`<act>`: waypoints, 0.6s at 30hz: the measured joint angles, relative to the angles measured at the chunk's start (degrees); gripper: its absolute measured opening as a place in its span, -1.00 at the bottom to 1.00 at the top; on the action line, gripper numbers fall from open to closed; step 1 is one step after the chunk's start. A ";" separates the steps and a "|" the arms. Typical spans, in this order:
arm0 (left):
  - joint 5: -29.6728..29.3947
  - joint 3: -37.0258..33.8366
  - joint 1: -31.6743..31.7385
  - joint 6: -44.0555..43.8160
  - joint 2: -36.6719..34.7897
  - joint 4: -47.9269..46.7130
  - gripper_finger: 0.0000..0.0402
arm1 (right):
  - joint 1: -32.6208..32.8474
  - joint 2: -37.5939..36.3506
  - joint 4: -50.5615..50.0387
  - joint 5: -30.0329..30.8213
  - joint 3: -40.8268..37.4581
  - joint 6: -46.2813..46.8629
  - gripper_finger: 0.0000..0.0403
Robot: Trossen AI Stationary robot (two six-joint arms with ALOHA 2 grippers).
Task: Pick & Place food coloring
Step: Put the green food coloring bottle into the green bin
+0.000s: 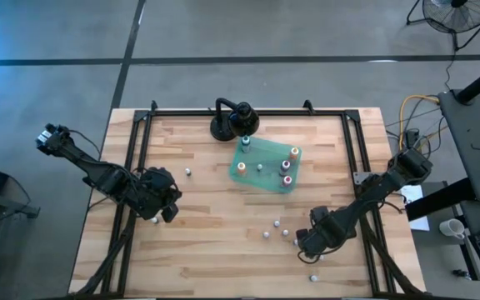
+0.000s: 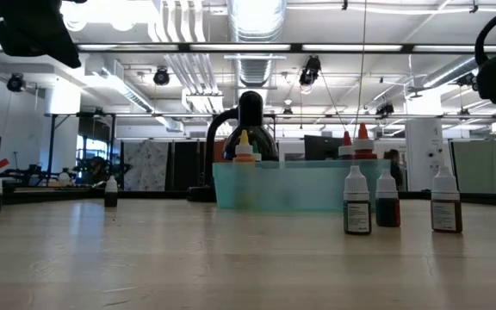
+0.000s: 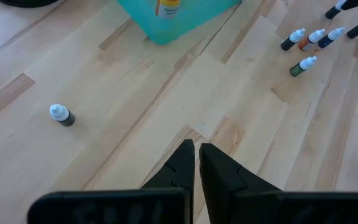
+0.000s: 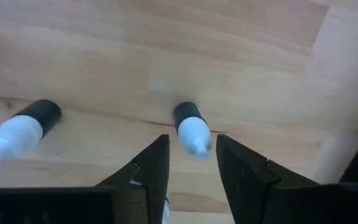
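Several food coloring bottles stand upright in a green bin (image 1: 265, 173) at the table's middle. More stand loose on the wood near the right front (image 1: 276, 223) and two stand at the left (image 1: 188, 172). My right gripper (image 4: 193, 149) points down over one loose dark bottle with a white cap (image 4: 193, 127). It is open, with a finger on either side of the cap and a small gap showing at each. A second bottle (image 4: 22, 129) stands beside it. My left gripper (image 3: 196, 152) is shut and hangs above bare wood at the left.
A black round-based stand (image 1: 233, 122) sits at the far edge behind the green bin. Black frame rails (image 1: 132, 150) run along the table's left, right and far sides. A lone bottle (image 1: 313, 277) stands near the front edge. Bare wood lies in the middle front.
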 joint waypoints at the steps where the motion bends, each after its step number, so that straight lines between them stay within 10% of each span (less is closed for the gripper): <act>1: 0.00 0.00 0.00 0.00 0.00 0.00 -1.00 | 0.00 0.00 0.04 0.00 -0.02 -0.02 -0.40; 18: 0.00 0.00 0.01 -0.02 0.00 -0.02 -1.00 | -0.11 0.00 1.01 -0.04 -1.42 -0.26 -0.54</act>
